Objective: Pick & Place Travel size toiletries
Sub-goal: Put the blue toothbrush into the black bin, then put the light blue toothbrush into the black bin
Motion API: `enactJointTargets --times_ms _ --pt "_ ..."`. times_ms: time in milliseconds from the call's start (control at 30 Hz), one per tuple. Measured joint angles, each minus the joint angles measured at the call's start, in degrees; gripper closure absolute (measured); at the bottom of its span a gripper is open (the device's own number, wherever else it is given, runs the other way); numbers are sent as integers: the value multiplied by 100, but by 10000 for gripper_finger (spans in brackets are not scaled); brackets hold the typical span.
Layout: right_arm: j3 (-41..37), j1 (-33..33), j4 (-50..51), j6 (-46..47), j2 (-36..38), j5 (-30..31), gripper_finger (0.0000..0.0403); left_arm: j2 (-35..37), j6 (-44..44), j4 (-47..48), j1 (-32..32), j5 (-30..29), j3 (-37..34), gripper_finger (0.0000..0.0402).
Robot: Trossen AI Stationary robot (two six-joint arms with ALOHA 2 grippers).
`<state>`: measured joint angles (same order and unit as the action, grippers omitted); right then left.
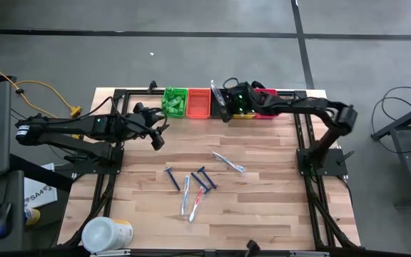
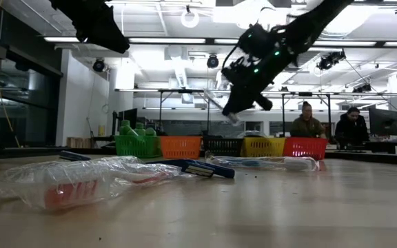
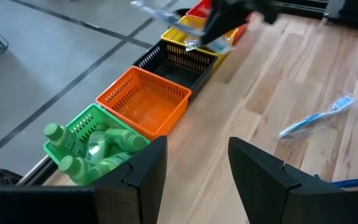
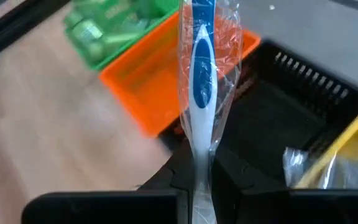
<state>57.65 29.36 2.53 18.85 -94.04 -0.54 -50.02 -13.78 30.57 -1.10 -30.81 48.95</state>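
Observation:
My right gripper point(image 1: 225, 106) hangs over the row of bins at the table's far edge, shut on a white-blue toothbrush point(image 4: 197, 93) in a clear wrapper. Below it lie the black bin point(image 4: 278, 118) and the orange bin point(image 4: 148, 87). My left gripper point(image 3: 194, 168) is open and holds nothing; it hovers over the far left of the table, near the green bin point(image 3: 86, 143) of green mini bottles. Another wrapped toothbrush point(image 1: 228, 162), three blue razors point(image 1: 171, 177) point(image 1: 204, 177) and two more toothbrushes point(image 1: 191, 198) lie flat on the table's middle. My right gripper pinches the toothbrush's neck between its two fingers, wrapper and all. The brush runs along the fingers and sticks out ahead of them. It is lifted clear, slanting upward to its free end above the bins.
The bins stand in a row along the far edge: green point(image 1: 175, 102), orange point(image 1: 198, 102), black, yellow point(image 1: 245, 113), red point(image 1: 268, 111). A large white tub point(image 1: 105, 234) lies at the near left corner. People sit in the room behind the table point(image 2: 309, 124).

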Motion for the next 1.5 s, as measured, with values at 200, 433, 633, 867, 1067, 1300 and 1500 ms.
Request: enactJointTargets --times_ms 200,433,633,867,1067,1300,1500 --pt "755 139 195 -201 -861 177 380 0 0 -32 0 2 0 231" --pt "1062 98 813 -209 -1054 948 359 0 -22 -25 0 4 0 231" --pt "1070 88 924 -124 -988 916 324 0 -15 -26 0 4 0 231" --pt "1064 100 1093 -114 -913 936 294 0 -52 8 0 8 0 231" --pt "1066 16 1637 -70 -284 531 290 0 -194 78 0 17 0 231" --pt "1067 -695 2434 104 425 775 295 39 -330 115 0 236 0 231" --pt "1069 -1436 2961 633 680 953 295 37 -329 190 2 343 -2 231"
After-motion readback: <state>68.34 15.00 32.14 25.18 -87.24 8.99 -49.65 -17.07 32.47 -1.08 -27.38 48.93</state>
